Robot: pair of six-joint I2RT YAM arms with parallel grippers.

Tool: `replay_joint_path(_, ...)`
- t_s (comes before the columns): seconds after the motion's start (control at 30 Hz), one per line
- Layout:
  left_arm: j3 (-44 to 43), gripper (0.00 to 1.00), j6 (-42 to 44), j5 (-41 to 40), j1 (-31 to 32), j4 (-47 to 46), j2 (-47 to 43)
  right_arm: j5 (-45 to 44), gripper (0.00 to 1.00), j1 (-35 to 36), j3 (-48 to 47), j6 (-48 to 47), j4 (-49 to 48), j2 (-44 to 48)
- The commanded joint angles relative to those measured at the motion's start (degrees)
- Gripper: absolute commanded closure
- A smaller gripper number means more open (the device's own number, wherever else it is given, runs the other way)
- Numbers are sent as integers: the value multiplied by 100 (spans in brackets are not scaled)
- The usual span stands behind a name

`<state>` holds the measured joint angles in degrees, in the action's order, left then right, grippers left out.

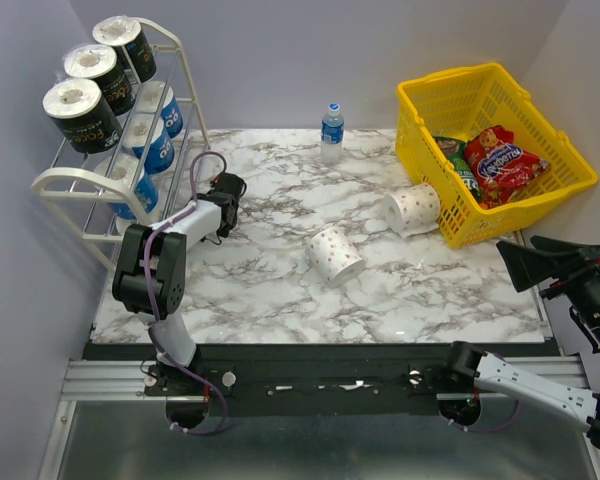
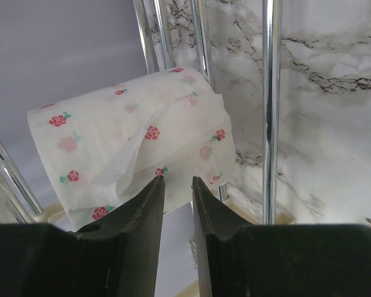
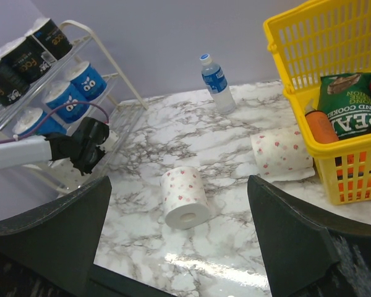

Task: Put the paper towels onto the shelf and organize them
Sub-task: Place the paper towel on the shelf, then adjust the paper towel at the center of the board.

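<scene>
A white roll with small red roses (image 2: 130,148) lies on the shelf's (image 2: 271,93) thin metal bars, a loose sheet hanging off it. My left gripper (image 2: 177,179) sits right in front of it, jaws a narrow gap apart with nothing between them. In the top view this gripper (image 1: 223,190) is at the low right end of the shelf (image 1: 55,180). Black rolls (image 1: 80,110) fill the top tier and blue rolls (image 1: 160,140) the tier below. Two more rose-dotted rolls (image 1: 335,255) (image 1: 412,208) lie on the table. My right gripper (image 1: 530,255) is open and empty at the far right.
A yellow basket (image 1: 420,110) with snack bags stands at the back right, one dotted roll against its front corner. A small water bottle (image 1: 331,132) stands at the back middle. The right wrist view shows the nearer dotted roll (image 3: 184,197) and the shelf (image 3: 120,62).
</scene>
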<state>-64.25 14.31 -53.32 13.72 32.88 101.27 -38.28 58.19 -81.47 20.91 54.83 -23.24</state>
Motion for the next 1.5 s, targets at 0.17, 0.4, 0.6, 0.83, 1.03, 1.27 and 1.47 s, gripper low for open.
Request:
replay_joint_path(0.17,-544,59,-402,199,341,420,-99,-39,0,43,70,-113,-104,127)
replay_joint_path(0.4,-940,47,-857,1086,1220,525,-433,40,0,34,228,-61,-192,136)
replay_joint_path(0.6,-1133,2,-1254,630,2764,430,-679,93,0,34,369,-16,-69,110)
replay_joint_path(0.83,-889,1,-1710,1920,4224,-799,-1452,23,0,43,518,177,221,92)
replay_joint_path(1.03,-843,6,-1519,695,5123,-1592,-805,145,0,34,729,-42,-209,531)
replay_joint_path(1.27,-1282,12,-1262,314,5624,-1603,392,-3,0,34,650,-306,-227,733)
replay_joint_path(1.47,-1371,4,-1308,85,5625,-1574,937,-171,0,43,834,-315,-306,1050)
